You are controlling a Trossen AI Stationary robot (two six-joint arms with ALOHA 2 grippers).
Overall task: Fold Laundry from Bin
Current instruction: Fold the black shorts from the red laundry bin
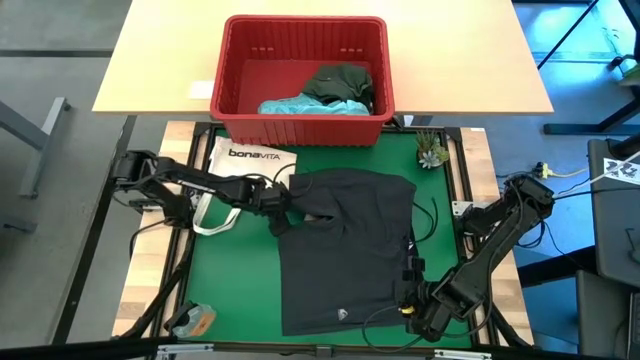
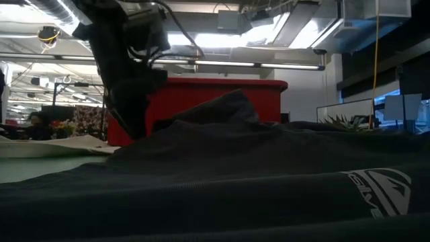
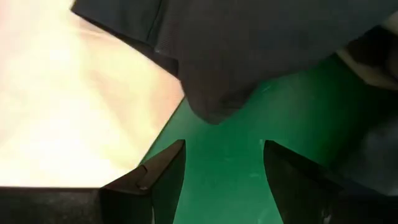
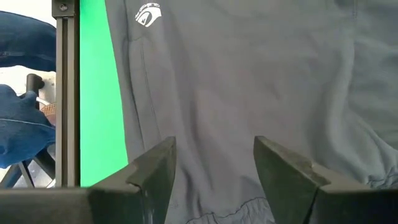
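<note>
Dark grey garment [image 1: 345, 250] spread flat; bin [image 1: 305, 125] holds turquoise, perhaps green.

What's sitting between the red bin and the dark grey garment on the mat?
In the high view, only bare green mat lies between the red bin and the dark grey garment; the small plant stands off to the side.

We see the dark grey garment [image 2: 269, 181] fill the low view, hiding the lower part of the red bin [image 2: 222, 101] behind it.
</note>
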